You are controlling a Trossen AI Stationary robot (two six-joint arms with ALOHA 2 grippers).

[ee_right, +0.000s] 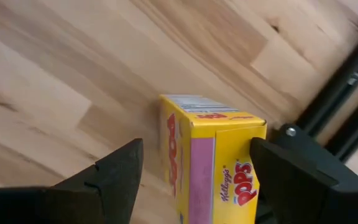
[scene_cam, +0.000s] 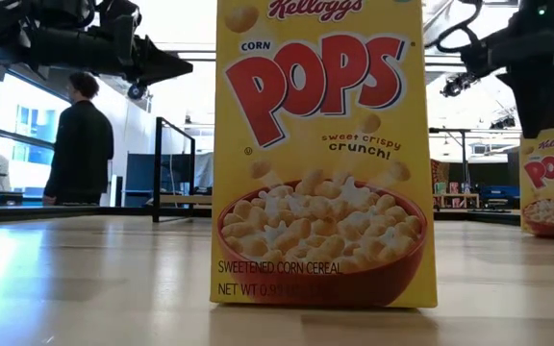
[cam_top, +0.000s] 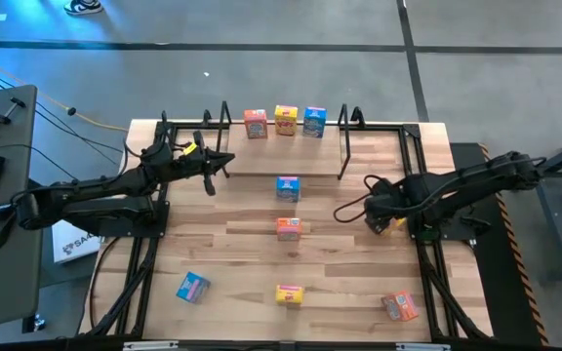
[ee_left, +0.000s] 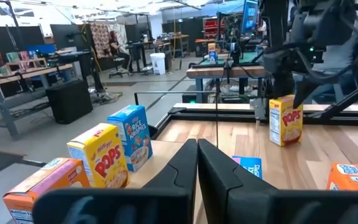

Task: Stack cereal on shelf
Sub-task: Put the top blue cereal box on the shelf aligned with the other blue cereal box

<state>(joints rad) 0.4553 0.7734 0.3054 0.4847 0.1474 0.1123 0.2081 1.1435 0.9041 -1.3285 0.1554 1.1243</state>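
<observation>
Tabletop [cam_top: 232, 234] planks pale — right gripper [ee_right: 194, 171] spread around Pops box [ee_right: 213, 162], left gripper [ee_left: 197, 165] closed, empty.

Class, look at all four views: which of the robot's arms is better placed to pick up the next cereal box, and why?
The right. Its claw is open with a yellow Corn Pops box between its fingers near the table's right edge. The left claw is shut, empty, beside the shelf.

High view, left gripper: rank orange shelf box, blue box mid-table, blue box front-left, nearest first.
From the left gripper:
1. Orange box, leftmost of the three on the shelf, just beyond the gripper.
2. Blue box, mid-table, just off the shelf's front edge.
3. Blue box, front-left of the table, farthest.
</observation>
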